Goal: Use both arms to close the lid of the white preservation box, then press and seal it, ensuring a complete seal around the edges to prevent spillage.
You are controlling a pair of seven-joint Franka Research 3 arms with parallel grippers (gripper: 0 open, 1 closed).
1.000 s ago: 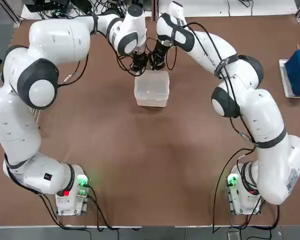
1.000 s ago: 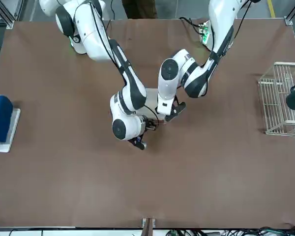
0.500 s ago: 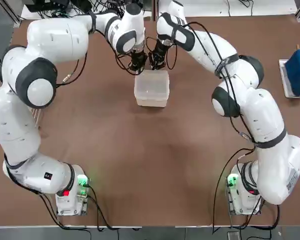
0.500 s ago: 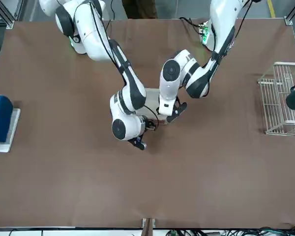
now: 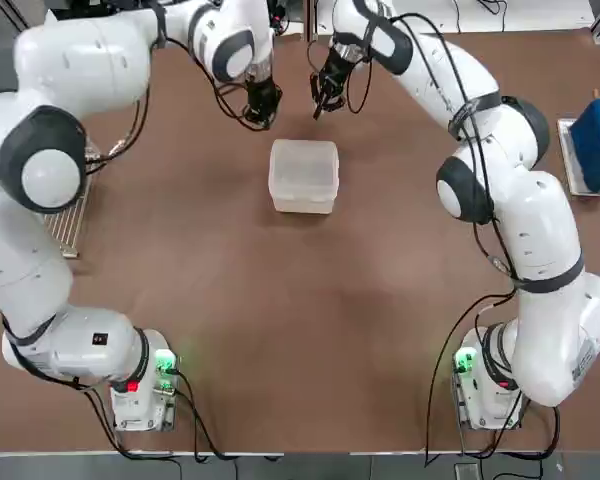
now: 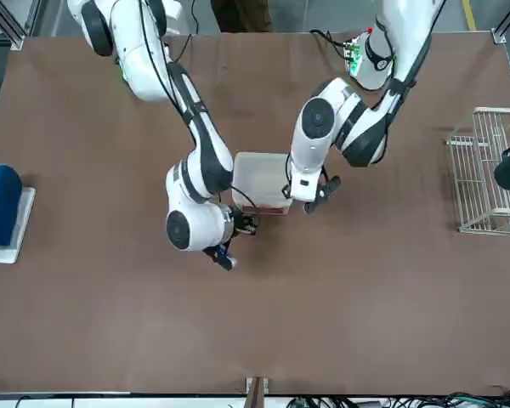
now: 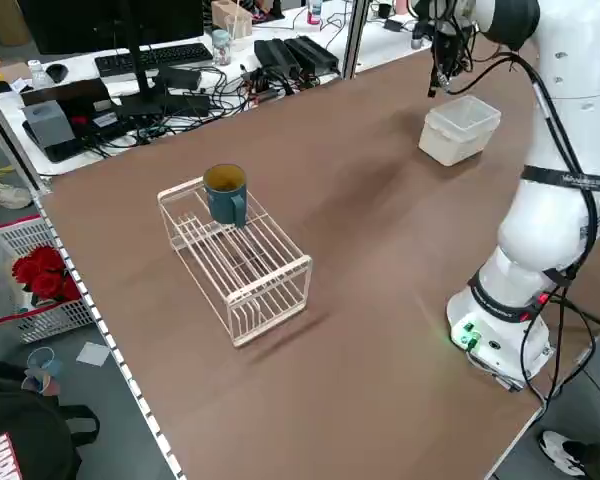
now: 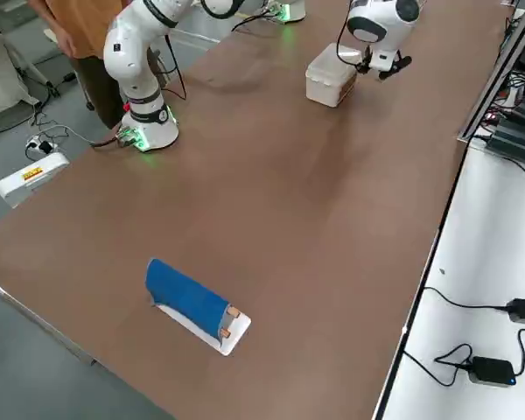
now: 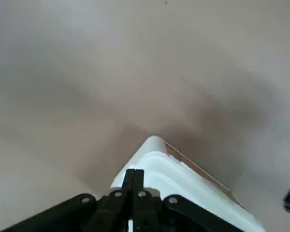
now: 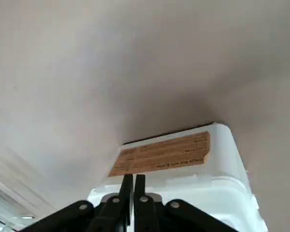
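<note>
Top view: your box point(image 5: 303, 176) sits near the middle of the matte brown table point(image 5: 280, 330), a rounded-corner rectangle of milky, translucent plastic with its lid point(image 5: 304, 166) lying flat on top. The left gripper point(image 5: 261, 108) hangs off its 11 o'clock corner and the right gripper point(image 5: 323, 100) off its 1 o'clock side, both clear of the plastic.

Front view: you see the box point(image 6: 260, 181) between the two glossy white arms, with one dark gripper just off its near left corner and the other beside its right edge.

Left side view: a white wire rack point(image 7: 236, 258) carrying a teal mug point(image 7: 226, 192) stands well apart from the box point(image 7: 460, 128).

Right side view: a blue pad on a white tray point(image 8: 191, 302) lies far from the box point(image 8: 331, 76).

Left wrist view: the fingers point(image 9: 133, 181) are pressed together, holding nothing, over a smooth white corner.

Right wrist view: the fingers point(image 10: 127, 185) stand a sliver apart, gripping nothing, above a tan label point(image 10: 162, 153) on the box's side.
</note>
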